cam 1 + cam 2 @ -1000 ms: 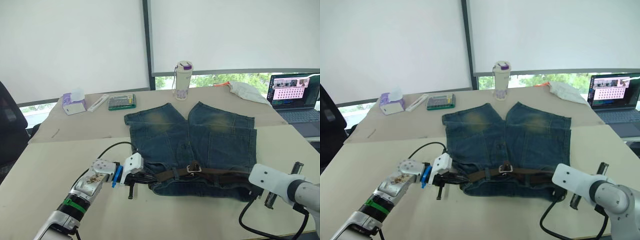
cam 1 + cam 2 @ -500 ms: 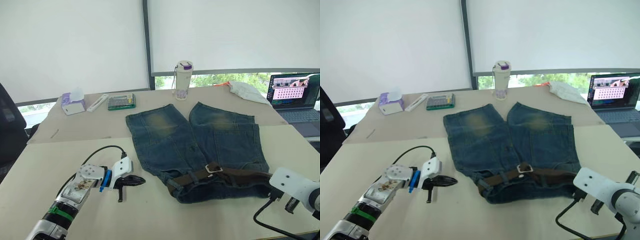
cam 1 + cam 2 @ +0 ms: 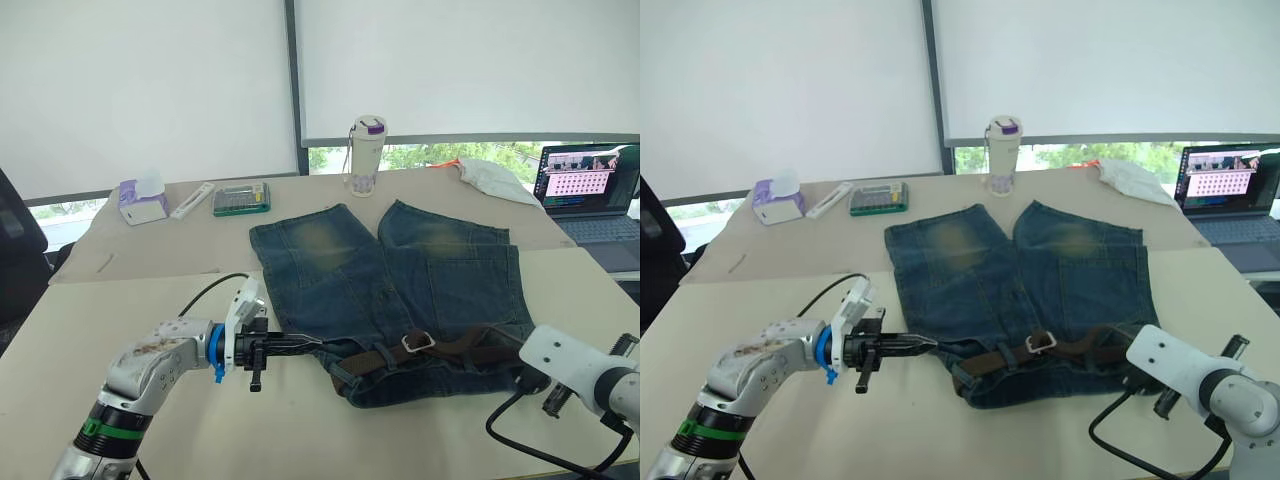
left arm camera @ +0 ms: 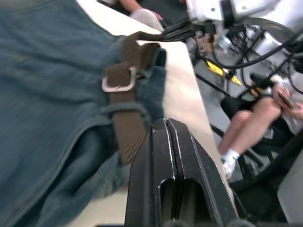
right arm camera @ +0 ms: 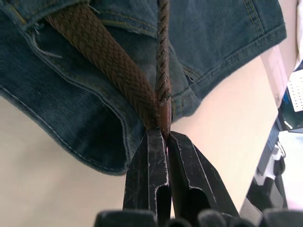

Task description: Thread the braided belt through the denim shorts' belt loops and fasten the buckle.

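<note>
Pinching braided belt [image 5: 113, 71] end w/ right hand [image 5: 161, 135] at denim shorts [image 3: 400, 270] edge — left hand [image 3: 318, 341] fingers together, empty, nr waistband.

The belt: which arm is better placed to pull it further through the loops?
Right, probably. The right gripper is shut on the belt at the shorts' edge; the left gripper is shut on nothing.

One denim shorts [image 3: 400, 280], one braided belt [image 3: 440, 347], one buckle [image 3: 417, 341].
</note>
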`<state>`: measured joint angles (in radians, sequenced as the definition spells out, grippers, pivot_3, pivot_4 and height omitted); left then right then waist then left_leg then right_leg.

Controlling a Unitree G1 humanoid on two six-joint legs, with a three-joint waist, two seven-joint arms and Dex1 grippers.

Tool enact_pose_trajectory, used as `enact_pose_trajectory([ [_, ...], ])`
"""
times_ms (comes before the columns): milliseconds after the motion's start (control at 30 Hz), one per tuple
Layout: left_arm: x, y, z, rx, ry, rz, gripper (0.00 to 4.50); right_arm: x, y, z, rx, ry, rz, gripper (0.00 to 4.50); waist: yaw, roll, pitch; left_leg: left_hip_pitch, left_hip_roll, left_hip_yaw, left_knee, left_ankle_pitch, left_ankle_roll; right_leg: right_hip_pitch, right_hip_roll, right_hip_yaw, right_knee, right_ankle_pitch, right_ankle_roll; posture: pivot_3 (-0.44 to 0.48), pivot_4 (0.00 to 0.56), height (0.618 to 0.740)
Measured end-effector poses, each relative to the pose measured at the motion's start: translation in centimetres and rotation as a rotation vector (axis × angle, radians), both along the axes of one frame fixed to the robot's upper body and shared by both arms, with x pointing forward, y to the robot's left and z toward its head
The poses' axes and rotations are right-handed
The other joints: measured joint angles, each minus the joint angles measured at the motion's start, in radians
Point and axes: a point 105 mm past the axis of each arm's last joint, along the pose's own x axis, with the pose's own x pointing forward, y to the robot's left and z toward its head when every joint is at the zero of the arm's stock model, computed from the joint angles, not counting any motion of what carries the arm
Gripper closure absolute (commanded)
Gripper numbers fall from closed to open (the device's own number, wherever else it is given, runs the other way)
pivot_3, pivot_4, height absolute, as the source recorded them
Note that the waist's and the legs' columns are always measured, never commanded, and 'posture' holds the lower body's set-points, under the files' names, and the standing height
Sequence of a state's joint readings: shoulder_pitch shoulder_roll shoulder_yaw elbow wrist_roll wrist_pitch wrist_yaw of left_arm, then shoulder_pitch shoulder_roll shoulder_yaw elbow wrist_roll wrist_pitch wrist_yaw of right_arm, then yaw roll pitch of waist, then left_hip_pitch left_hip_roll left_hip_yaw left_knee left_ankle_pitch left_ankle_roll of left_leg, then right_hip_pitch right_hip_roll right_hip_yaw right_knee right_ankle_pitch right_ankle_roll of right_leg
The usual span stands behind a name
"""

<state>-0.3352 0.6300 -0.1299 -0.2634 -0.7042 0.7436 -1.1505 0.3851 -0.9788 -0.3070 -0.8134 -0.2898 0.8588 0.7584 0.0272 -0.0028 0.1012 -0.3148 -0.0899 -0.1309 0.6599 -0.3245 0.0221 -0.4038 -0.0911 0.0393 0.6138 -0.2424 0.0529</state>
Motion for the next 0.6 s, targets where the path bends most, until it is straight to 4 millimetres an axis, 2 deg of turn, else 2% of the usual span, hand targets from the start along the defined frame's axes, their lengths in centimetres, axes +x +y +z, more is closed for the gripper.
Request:
enact_pose_trajectory([
  [100, -0.5, -0.1, -1.4, 0.122, -0.137, -0.082, 2.64, 0.1, 0.2, -0.1, 0.007, 0.003, 0.008, 4.50, -0.007, 0.001, 0.001, 0.000, 0.000, 0.000, -0.001, 0.000, -0.001, 0.000, 0.000, 0.000, -0.001, 0.000, -0.001, 0.000, 0.150, 0.740],
  [200, 0.1, 0.6, -2.5, 0.205, -0.328, -0.133, 1.67, 0.1, 0.4, -0.2, 0.017, 0.003, 0.010, 4.50, -0.007, 0.001, 0.000, -0.001, 0.000, 0.000, -0.001, 0.001, -0.001, 0.000, 0.000, 0.000, -0.002, 0.001, -0.002, 0.000, 0.150, 0.740],
  [333, 2.4, 0.7, -4.5, 0.294, -0.457, -0.143, 1.67, 0.2, 0.6, -0.3, 0.031, 0.003, 0.017, 4.50, 0.004, 0.001, 0.000, -0.002, -0.001, 0.000, 0.000, 0.000, 0.000, 0.000, -0.001, -0.001, -0.003, 0.001, -0.002, 0.000, 0.150, 0.740],
  [400, 3.6, -0.2, -5.4, 0.323, -0.509, -0.158, 1.67, 0.3, 0.9, -0.5, 0.044, 0.006, 0.024, 4.50, 0.011, 0.001, 0.001, -0.003, -0.002, 0.000, 0.001, 0.000, 0.000, 0.000, -0.001, -0.001, -0.003, 0.002, -0.001, 0.000, 0.150, 0.740],
  [533, 4.6, -1.7, -6.8, 0.370, -0.599, -0.220, 1.67, 0.4, 1.1, -0.6, 0.051, 0.010, 0.033, 4.50, 0.011, 0.000, 0.001, -0.003, -0.001, 0.000, 0.001, 0.000, 0.000, -0.001, 0.000, -0.001, -0.002, 0.002, -0.001, 0.000, 0.150, 0.740],
  [600, 4.8, -2.2, -7.0, 0.374, -0.623, -0.237, 2.22, 0.4, 1.2, -0.6, 0.052, 0.010, 0.036, 4.50, 0.010, 0.000, 0.001, -0.003, 0.000, 0.000, 0.001, 0.000, 0.000, -0.001, 0.000, -0.001, -0.002, 0.002, -0.001, 0.000, 0.150, 0.740],
])
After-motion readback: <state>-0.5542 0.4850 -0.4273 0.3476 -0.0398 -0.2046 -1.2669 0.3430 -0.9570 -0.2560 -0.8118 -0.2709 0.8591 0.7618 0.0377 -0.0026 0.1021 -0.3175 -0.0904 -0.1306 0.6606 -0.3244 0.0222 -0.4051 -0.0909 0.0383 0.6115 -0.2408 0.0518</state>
